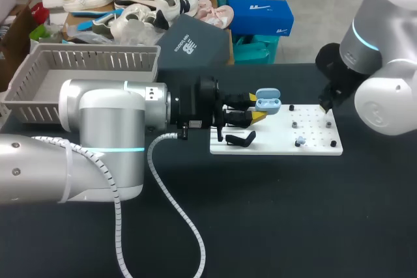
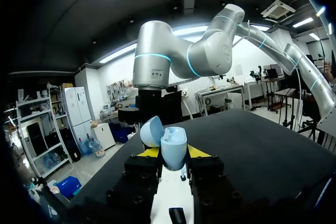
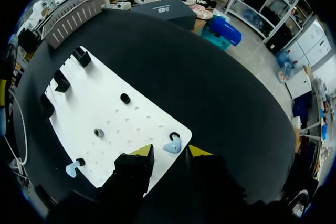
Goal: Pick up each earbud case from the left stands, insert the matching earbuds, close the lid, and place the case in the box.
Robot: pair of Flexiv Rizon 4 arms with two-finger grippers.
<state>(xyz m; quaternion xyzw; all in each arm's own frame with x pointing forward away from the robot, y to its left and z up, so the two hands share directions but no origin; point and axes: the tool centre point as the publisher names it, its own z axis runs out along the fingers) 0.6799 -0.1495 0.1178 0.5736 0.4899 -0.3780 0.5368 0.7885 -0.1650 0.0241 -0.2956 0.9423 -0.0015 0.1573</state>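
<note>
My left gripper (image 1: 257, 108) is shut on a light blue earbud case (image 1: 268, 99), held over the left part of the white board (image 1: 277, 144). In the left wrist view the case (image 2: 174, 148) stands between the yellow tips of the gripper (image 2: 173, 154) with its lid (image 2: 151, 131) swung open. My right gripper (image 3: 169, 151) hovers at the board's (image 3: 105, 103) corner, open, with a pale blue earbud (image 3: 172, 145) between its tips and small gaps on both sides. A second earbud (image 3: 72, 169) lies near the board's other edge, the earbud (image 1: 300, 141) also showing from above.
Black stands (image 1: 240, 139) sit on the board's left side. Small black pegs (image 3: 125, 98) and two grey pegs (image 3: 98, 132) dot the board. A grey slatted box (image 1: 91, 63) stands at the back left, a dark flat box (image 1: 192, 47) behind the board.
</note>
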